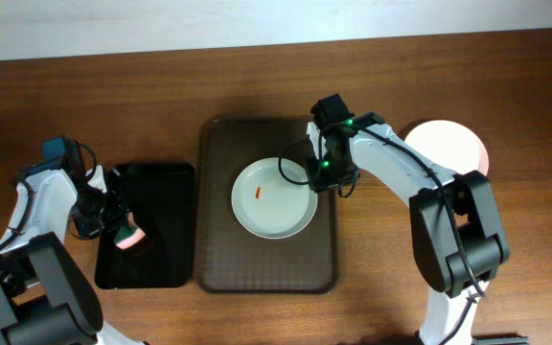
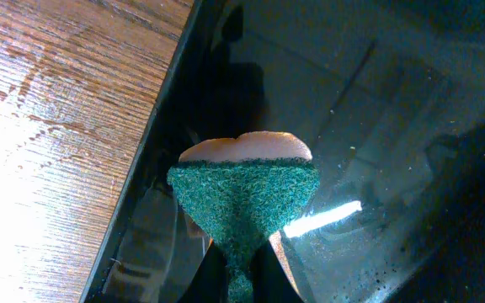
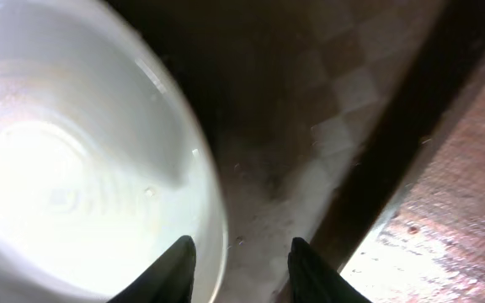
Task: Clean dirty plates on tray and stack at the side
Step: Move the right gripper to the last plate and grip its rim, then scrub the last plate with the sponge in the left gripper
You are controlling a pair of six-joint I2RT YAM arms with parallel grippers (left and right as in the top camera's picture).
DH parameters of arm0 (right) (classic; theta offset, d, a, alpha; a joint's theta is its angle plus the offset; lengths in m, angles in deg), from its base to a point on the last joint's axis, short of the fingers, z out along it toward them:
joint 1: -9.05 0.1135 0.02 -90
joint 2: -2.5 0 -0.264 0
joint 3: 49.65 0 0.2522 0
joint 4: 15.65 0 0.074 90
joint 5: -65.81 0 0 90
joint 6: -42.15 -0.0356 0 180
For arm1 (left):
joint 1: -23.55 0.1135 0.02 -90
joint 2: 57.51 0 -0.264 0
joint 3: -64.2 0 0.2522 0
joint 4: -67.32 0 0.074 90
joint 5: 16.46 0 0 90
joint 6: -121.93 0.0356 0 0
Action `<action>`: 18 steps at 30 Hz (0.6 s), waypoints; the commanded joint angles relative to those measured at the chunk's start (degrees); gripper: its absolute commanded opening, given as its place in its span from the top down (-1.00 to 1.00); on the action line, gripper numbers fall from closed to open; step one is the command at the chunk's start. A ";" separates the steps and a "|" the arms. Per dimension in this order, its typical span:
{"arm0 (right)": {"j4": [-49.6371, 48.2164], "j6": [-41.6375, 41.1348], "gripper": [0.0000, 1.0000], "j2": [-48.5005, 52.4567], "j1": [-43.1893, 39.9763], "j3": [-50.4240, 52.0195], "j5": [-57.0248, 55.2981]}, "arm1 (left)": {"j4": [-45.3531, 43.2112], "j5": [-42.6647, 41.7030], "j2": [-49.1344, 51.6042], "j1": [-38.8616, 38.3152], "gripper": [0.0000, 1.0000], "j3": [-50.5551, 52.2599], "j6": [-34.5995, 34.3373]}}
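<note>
A small glossy black rectangular tray (image 1: 161,206) lies at 9 o'clock on the brown wooden table (image 1: 257,67). A green-faced pink sponge (image 1: 129,237) sits over the tray's 8 o'clock part.

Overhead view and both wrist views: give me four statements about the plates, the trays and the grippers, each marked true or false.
1. The plate on the brown tray bears an orange-red speck. True.
2. The left gripper holds the sponge over the brown tray. False: it is over the black tray.
3. The right gripper has its jaws shut. False: they are open, with the plate's rim between them.
4. A second plate lies on the table, right of the brown tray. True.
</note>
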 commanded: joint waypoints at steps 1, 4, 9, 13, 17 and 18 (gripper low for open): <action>-0.76 -3.72 0.48 0.20 0.28 0.72 2.82 | -0.02 -0.87 -1.46 0.07 1.00 0.33 0.26; -4.46 -3.78 0.66 0.31 0.26 4.31 2.80 | -0.55 -2.69 -1.46 -2.49 1.00 0.33 2.34; -6.99 -2.56 0.92 0.31 -0.24 4.63 -0.63 | -0.90 -2.47 -1.46 -7.54 1.00 0.33 3.54; -7.82 -2.27 0.92 0.31 -0.24 4.63 -4.66 | -1.70 -1.05 -1.44 -8.11 1.00 0.37 3.56; -7.78 -2.29 0.92 0.31 -0.24 4.63 -4.94 | -13.94 7.45 -1.07 -13.84 1.00 7.32 3.50; -7.78 -2.29 0.92 0.31 -0.24 4.63 -4.94 | -16.46 8.20 -0.70 -14.73 1.00 9.40 3.37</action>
